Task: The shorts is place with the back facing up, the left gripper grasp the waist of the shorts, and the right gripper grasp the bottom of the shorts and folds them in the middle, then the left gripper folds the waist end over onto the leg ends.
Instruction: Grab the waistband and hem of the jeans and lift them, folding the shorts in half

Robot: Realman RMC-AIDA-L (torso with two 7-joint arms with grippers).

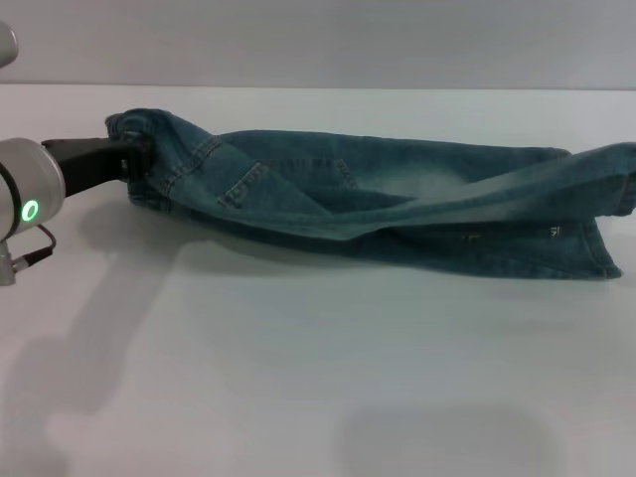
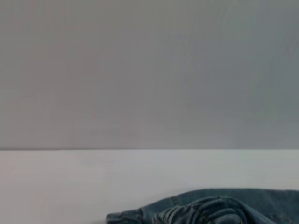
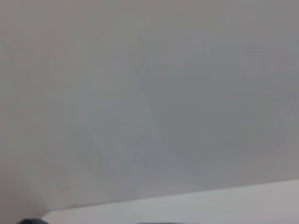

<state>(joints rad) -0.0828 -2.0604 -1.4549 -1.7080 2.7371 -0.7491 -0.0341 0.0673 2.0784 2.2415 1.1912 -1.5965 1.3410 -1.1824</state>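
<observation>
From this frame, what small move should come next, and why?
Probably carry the lifted edge across and lower it onto the far half. The left gripper grips the waist of the blue denim shorts off the white table; the leg end rises toward the right edge, where the right gripper is out of view, and the fabric sags, unfolded.

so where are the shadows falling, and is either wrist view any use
Head view: soft shadows lie on the table under the shorts and below the left end effector. Left wrist view shows only a denim edge; right wrist view is almost blank wall.
</observation>
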